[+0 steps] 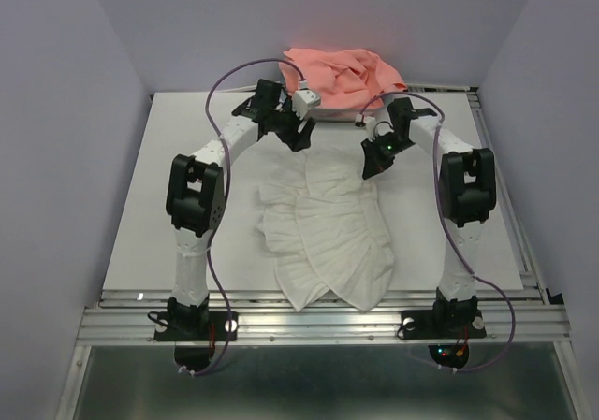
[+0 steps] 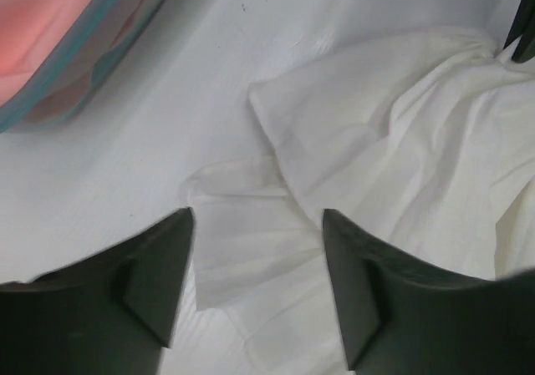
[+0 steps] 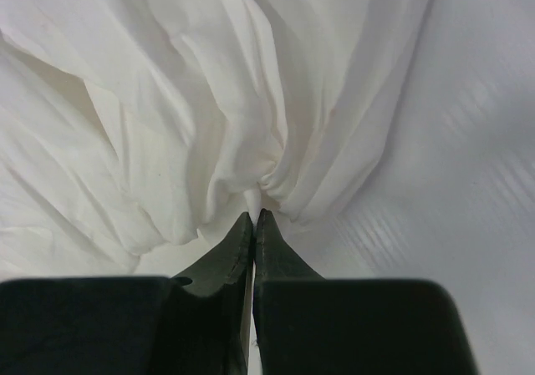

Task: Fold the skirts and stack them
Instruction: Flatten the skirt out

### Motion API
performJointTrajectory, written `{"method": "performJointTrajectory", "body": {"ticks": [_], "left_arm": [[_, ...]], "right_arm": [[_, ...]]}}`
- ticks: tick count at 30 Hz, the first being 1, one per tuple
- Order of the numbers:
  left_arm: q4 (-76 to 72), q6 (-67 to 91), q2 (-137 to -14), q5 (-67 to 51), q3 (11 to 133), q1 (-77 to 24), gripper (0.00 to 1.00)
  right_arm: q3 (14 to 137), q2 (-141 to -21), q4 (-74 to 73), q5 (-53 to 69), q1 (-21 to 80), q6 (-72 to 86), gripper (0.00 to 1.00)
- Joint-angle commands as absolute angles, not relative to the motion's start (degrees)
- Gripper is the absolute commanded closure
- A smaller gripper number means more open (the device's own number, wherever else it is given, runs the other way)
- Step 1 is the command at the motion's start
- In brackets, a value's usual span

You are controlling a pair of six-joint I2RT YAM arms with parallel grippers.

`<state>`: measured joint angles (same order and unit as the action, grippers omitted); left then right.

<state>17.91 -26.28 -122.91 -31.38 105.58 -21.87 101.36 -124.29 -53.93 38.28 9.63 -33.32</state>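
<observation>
White pleated skirt [image 1: 328, 242] lies spread on the worktop [image 1: 159, 214]; right hand [image 3: 253, 218] is clamped on its waist edge; left hand [image 2: 257, 218] hangs released over the opposite corner; folding looks barely begun, so that hand likely must pinch there next; salmon skirt [image 1: 337, 74] sits in the teal tub [image 2: 67, 83].

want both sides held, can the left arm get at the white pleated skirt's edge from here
Probably yes: the left pincer hangs open over the white pleated cloth skirt, its edge between the fingers, with nothing in the way.
</observation>
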Motion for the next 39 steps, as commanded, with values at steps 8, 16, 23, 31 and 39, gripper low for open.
{"method": "performJointTrajectory", "body": {"ticks": [8, 16, 23, 31, 39], "left_arm": [[27.66, -35.06, -128.31, -36.12, 113.11, -20.22, 0.05], [39.27, -47.88, -131.05, -38.05, 109.35, -20.48, 0.05], [42.27, -53.17, -126.04, -40.25, 100.73, -20.3, 0.06], [47.61, -50.97, -127.7, -46.49, 106.32, -18.64, 0.07], [54.58, -53.26, -132.27, -50.01, 110.92, -18.37, 0.14]], "right_arm": [[104.76, -126.3, -55.2, 38.41, 8.53, -33.75, 0.99], [104.85, -126.65, -55.11, 37.18, 8.53, -34.19, 0.99], [103.71, -126.04, -55.19, 37.35, 8.53, -34.37, 0.99], [103.62, -125.95, -55.2, 37.79, 8.53, -33.93, 0.99], [103.8, -126.21, -55.19, 37.97, 8.53, -33.93, 0.99]]}}
